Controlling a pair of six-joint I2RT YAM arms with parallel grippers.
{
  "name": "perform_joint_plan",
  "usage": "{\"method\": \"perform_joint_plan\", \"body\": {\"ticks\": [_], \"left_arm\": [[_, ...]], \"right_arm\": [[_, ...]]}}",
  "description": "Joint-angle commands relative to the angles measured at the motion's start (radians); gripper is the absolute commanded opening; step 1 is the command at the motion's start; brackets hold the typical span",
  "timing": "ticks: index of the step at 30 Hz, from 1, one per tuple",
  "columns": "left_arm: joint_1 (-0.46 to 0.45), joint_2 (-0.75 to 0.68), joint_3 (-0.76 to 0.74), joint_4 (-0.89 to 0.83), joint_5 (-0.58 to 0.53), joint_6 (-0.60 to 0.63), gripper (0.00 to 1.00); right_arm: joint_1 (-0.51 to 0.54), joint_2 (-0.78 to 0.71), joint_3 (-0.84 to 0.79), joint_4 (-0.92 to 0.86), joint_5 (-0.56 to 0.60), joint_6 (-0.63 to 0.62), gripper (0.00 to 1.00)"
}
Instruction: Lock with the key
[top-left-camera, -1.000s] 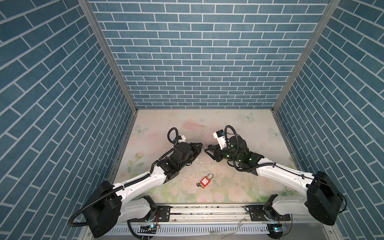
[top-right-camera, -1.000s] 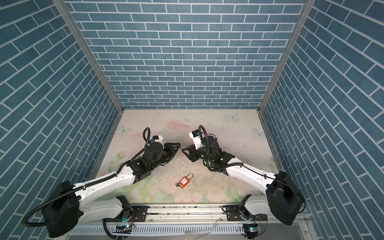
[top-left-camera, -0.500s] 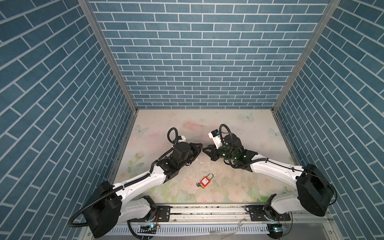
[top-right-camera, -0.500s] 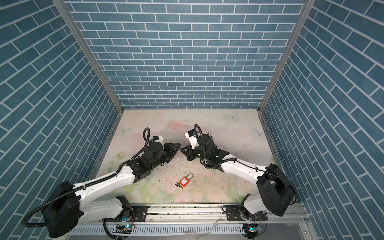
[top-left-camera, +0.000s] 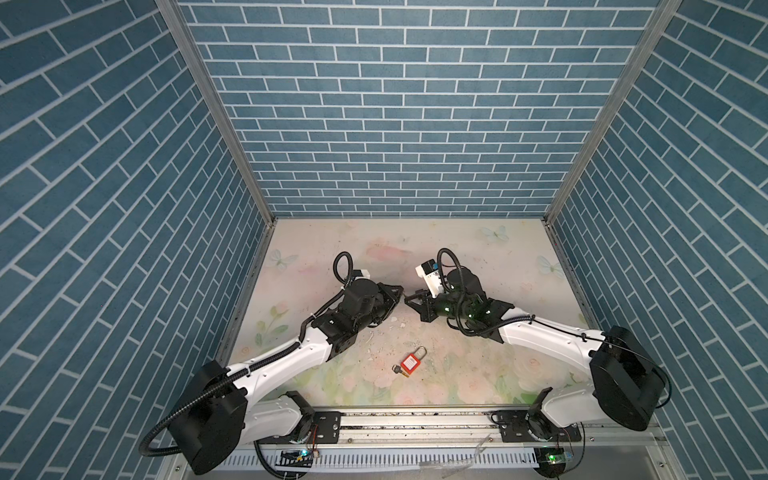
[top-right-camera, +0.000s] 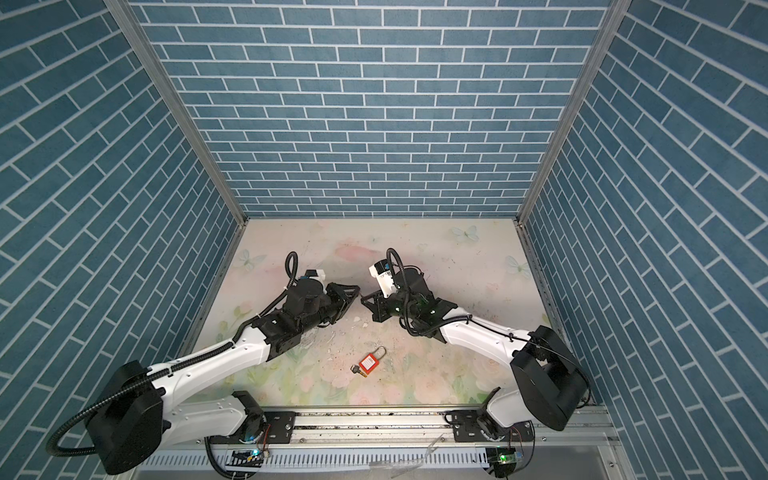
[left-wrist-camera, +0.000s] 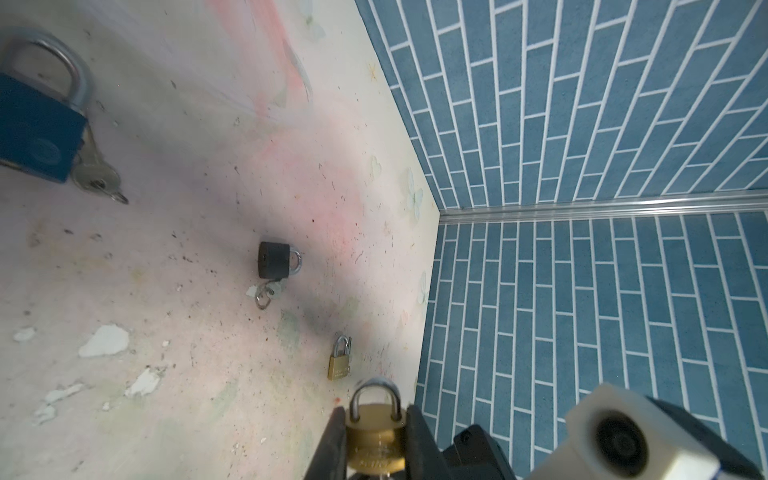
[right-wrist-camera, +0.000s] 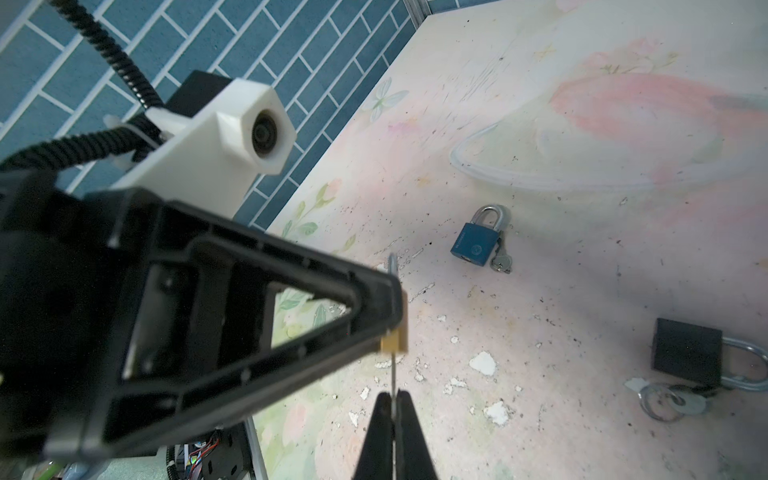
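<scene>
While the left hand (top-left-camera: 397, 291) clamps the brass padlock (left-wrist-camera: 376, 438) above the surface (top-left-camera: 465, 253) and the right hand (right-wrist-camera: 392, 409) pinches shut on the key (right-wrist-camera: 392, 376) apparently seated in its base, the turn should probably run squarely about the key's axis, without bending it.

White shells are worn by the left arm (top-left-camera: 291, 361) and right arm (top-left-camera: 548, 336), with rounded black housings (top-left-camera: 623, 382) at the joints. Black ribbed cables (right-wrist-camera: 116, 58) are looped at the wrists beside white camera blocks (right-wrist-camera: 208, 149). The left end effector (top-left-camera: 400, 291) is fitted with black triangular, webbed fingers (right-wrist-camera: 291, 262).
</scene>
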Motion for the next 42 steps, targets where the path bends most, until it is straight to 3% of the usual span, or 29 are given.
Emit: {"method": "perform_joint_plan", "body": {"ticks": [1, 8, 13, 15, 26, 35, 42], "left_arm": [[0.08, -0.077, 0.024, -0.079, -0.105, 0.015, 0.0], [0.17, -0.163, 0.039, -0.259, -0.177, 0.094, 0.0], [0.155, -0.098, 0.07, -0.485, -0.056, 0.163, 0.0], [0.127, -0.083, 0.043, -0.544, -0.032, 0.137, 0.0], [-0.001, 0.06, -0.01, -0.609, -0.018, 0.026, 0.0], [0.011, 0.141, 0.007, -0.697, -0.108, 0.031, 0.0], [0.069, 0.152, -0.025, -0.633, -0.106, 0.105, 0.0]], "right_arm": [[0.014, -0.059, -0.051, -0.021, -0.003, -0.006, 0.0], [0.016, -0.176, -0.165, -0.023, 0.038, 0.042, 0.0], [0.015, -0.149, -0.14, -0.074, 0.022, 0.041, 0.0], [0.016, -0.119, -0.12, -0.092, 0.008, 0.03, 0.0], [0.016, 0.014, -0.08, -0.083, -0.039, 0.025, 0.0], [0.02, 0.065, -0.071, -0.061, -0.065, 0.035, 0.0], [0.034, 0.106, -0.05, -0.05, -0.076, 0.04, 0.0]]}}
